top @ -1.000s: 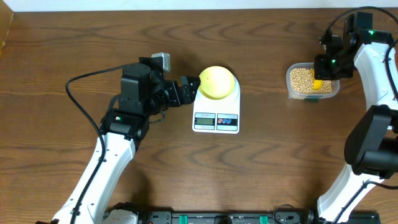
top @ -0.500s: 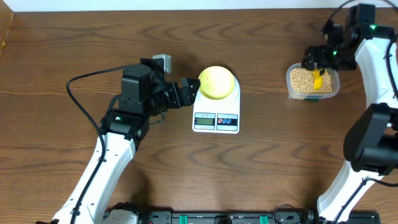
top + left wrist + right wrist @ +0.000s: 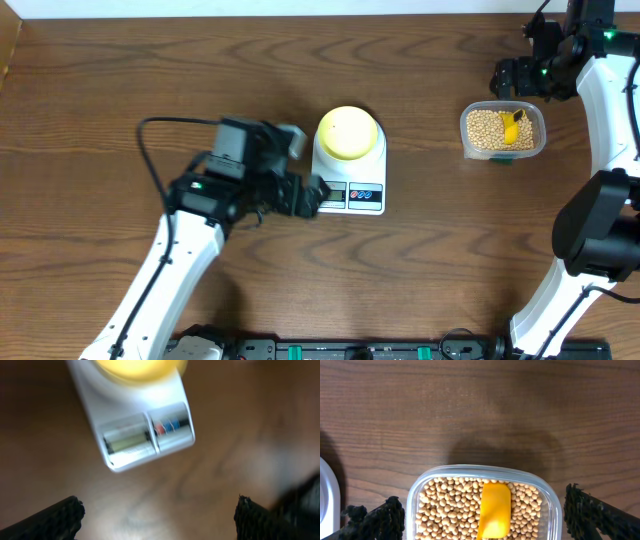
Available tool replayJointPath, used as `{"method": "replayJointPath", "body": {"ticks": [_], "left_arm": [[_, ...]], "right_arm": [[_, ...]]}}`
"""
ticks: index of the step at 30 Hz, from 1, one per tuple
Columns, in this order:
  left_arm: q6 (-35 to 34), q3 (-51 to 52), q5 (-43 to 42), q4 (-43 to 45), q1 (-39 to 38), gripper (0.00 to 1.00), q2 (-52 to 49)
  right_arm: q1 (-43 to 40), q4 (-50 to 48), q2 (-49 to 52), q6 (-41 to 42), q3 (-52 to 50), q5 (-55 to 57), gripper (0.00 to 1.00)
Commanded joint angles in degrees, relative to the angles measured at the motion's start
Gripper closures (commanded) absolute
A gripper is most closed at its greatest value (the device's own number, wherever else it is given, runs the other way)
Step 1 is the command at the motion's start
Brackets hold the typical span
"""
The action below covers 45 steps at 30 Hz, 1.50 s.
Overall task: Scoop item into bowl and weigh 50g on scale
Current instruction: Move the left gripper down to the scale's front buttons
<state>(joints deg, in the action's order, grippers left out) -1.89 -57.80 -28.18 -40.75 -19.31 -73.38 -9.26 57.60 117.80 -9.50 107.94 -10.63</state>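
The pale yellow-green bowl (image 3: 348, 132) stands on the white scale (image 3: 347, 196), whose display and buttons face the table's front. In the left wrist view the scale (image 3: 142, 435) is blurred, with the bowl (image 3: 140, 367) at the top edge. My left gripper (image 3: 312, 196) (image 3: 157, 512) is open, above the scale's front left corner, holding nothing. The tan beans (image 3: 485, 126) (image 3: 450, 510) fill a clear tub (image 3: 466, 142) (image 3: 470, 470). A yellow scoop (image 3: 512, 127) (image 3: 495, 509) lies on them. My right gripper (image 3: 508, 80) (image 3: 482, 512) is open above the tub's far side, apart from the scoop.
Bare brown wood table (image 3: 440, 260) lies between the scale and the tub and along the front. The left arm's black cable (image 3: 150, 135) loops over the table at the left. The right arm's white links (image 3: 610, 110) run down the right edge.
My right gripper has opened, left the yellow scoop lying on the beans, and drawn back from the tub. My left arm swung from beside the bowl to the scale's front left corner.
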Motion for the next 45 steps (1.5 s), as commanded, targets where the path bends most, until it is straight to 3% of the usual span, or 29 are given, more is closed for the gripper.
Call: {"method": "replayJointPath", "body": {"ticks": [1, 13, 19, 32, 40, 45], "left_arm": [[6.4, -0.8, 3.0, -2.9, -5.2, 0.02, -0.7], [9.8, -0.8, 5.6, -3.3, -16.6, 0.02, -11.4], [8.8, -0.8, 6.1, -2.1, -16.7, 0.02, -13.0], [8.7, -0.2, 17.2, 3.4, -16.7, 0.02, -13.1], [8.7, 1.8, 32.6, 6.5, -16.0, 0.03, -13.3], [7.5, 2.2, 34.0, 10.6, -11.7, 0.02, -15.0]], "right_arm": [[0.0, 0.0, 0.1, 0.2, 0.5, 0.0, 0.01], [0.0, 0.0, 0.1, 0.2, 0.5, 0.0, 0.01], [0.0, 0.0, 0.1, 0.2, 0.5, 0.0, 0.01], [0.0, 0.0, 0.1, 0.2, 0.5, 0.0, 0.01], [0.0, 0.0, 0.1, 0.2, 0.5, 0.0, 0.01], [0.0, 0.0, 0.1, 0.2, 0.5, 0.0, 0.01]]}}
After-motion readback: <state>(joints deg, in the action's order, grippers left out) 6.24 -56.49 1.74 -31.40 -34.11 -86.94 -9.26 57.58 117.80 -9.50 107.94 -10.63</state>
